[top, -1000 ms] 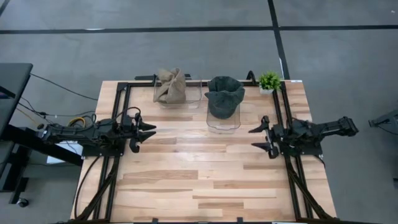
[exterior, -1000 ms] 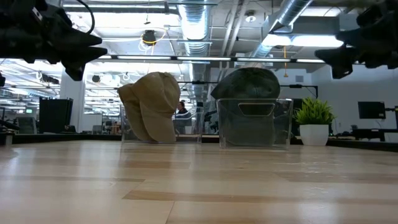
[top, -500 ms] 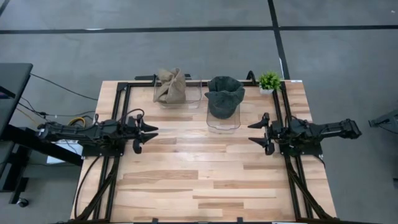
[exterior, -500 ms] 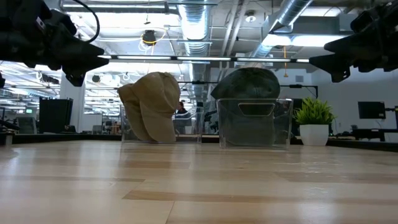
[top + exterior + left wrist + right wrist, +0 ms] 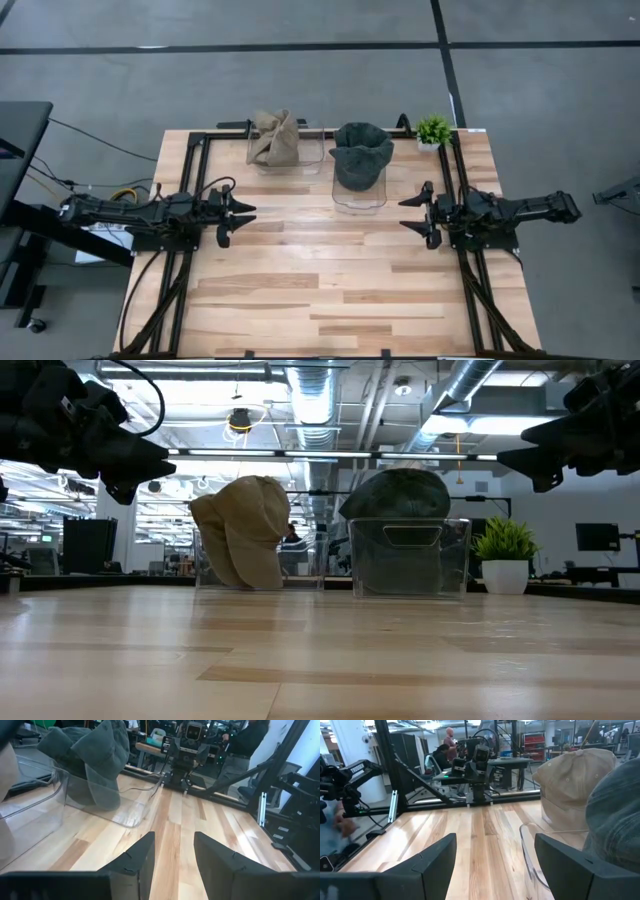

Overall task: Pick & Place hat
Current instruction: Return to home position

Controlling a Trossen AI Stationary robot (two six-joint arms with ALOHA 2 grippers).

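Observation:
A tan hat (image 5: 275,138) sits in a clear bin (image 5: 310,152) at the table's far edge, also visible in the low view (image 5: 240,530). Beside it, on its right, a dark grey-green hat (image 5: 360,155) rests in a second clear bin (image 5: 358,198), its crown above the rim (image 5: 398,495). My left gripper (image 5: 240,222) hovers open over the table's left side, pointing right, with nothing between its fingers (image 5: 174,855). My right gripper (image 5: 404,214) hovers open over the right side, pointing left, also with nothing in it (image 5: 495,865).
A small potted plant (image 5: 433,130) stands at the far right corner. Black frame rails (image 5: 200,160) run along the table's left, far and right sides. Bare wood (image 5: 320,270) lies between the two grippers and toward the near edge.
My right gripper has swung a little toward the table's far edge and now points straight across toward the left arm. My left gripper has dipped slightly. Both have stayed open; the hats have not moved.

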